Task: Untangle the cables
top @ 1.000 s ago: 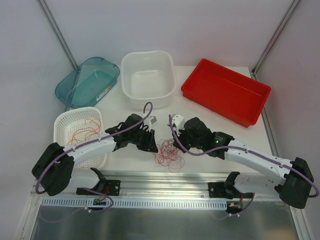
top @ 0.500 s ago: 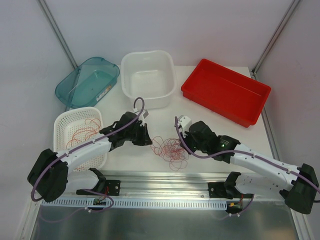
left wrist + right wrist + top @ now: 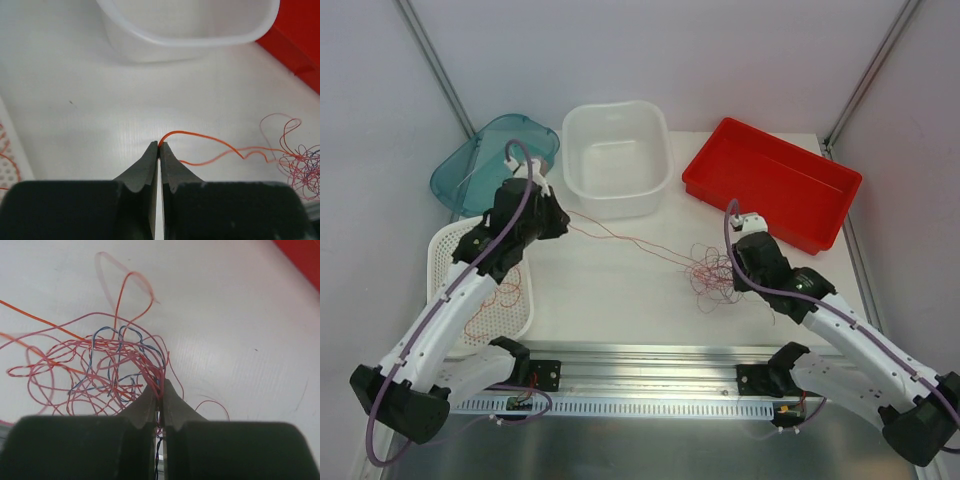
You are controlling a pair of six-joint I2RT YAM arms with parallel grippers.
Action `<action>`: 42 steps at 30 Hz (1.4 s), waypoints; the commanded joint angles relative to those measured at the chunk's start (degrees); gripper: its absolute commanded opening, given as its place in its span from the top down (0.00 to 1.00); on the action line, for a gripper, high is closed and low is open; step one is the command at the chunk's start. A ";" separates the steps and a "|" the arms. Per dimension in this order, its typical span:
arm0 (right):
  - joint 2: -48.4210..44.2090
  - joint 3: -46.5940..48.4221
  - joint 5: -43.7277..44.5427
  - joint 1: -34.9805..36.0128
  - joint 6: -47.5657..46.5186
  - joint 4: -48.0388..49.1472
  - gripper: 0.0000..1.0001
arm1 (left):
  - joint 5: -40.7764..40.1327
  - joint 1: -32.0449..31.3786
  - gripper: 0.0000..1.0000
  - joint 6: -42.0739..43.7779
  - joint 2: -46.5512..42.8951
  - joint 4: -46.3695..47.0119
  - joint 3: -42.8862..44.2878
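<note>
A tangle of thin red, pink and blue cables (image 3: 712,274) lies right of the table's middle; it fills the right wrist view (image 3: 100,370). My right gripper (image 3: 160,389) is shut on several strands of it, seen from above (image 3: 735,268). One orange cable (image 3: 620,238) runs in two loose strands from the tangle up-left to my left gripper (image 3: 560,222), which is raised near the white tub. The left gripper (image 3: 159,145) is shut on that orange cable partway along. More red cables (image 3: 490,262) lie in the white basket.
A white lattice basket (image 3: 445,250) sits at the left, a teal bin (image 3: 480,165) behind it, a white tub (image 3: 615,155) at back centre, a red tray (image 3: 770,180) at back right. A metal rail (image 3: 650,375) runs along the near edge.
My left gripper has pulled up and left with one orange cable, drawing it out. My right gripper has dragged the tangle to the right.
</note>
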 commanded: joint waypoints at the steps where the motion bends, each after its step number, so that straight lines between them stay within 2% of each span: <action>1: -0.19 2.10 4.43 -3.00 5.32 -4.16 0.99 | -6.40 2.80 1.00 5.62 -2.23 -7.93 8.47; 12: 4.29 -0.79 2.33 -11.17 10.95 -5.83 0.97 | -15.72 11.06 1.00 15.03 -2.23 -16.82 24.47; 16: 5.52 -2.28 -2.92 -15.56 10.61 -4.87 0.92 | -20.20 14.84 1.00 15.83 -1.44 -20.51 27.81; 20: 5.79 -3.87 -6.02 -18.47 10.60 -3.20 0.91 | -18.54 16.60 1.00 14.42 -1.18 -22.10 28.88; 25: 6.67 -3.70 -7.25 -18.56 10.51 -2.84 0.91 | -17.13 16.87 1.00 14.16 -1.00 -22.36 29.05; 29: 8.77 -3.52 -5.94 -18.74 10.42 -3.46 0.80 | -17.30 17.74 1.00 15.21 -0.65 -22.89 31.24; 34: 10.09 -4.40 -4.36 -19.26 11.04 -3.63 0.74 | -18.62 20.02 1.00 16.27 -0.39 -24.21 32.48; 35: 10.18 -4.40 -4.09 -19.35 11.30 -3.72 0.67 | -18.62 20.47 1.00 16.18 -0.56 -24.21 32.13; 38: 10.97 -4.23 -3.04 -19.53 11.92 -4.34 0.57 | -18.18 21.08 1.00 15.92 -1.18 -24.30 30.37; 42: 10.97 -4.05 -3.03 -21.02 12.27 -4.51 0.56 | -18.53 23.19 1.00 16.18 -1.79 -24.47 28.27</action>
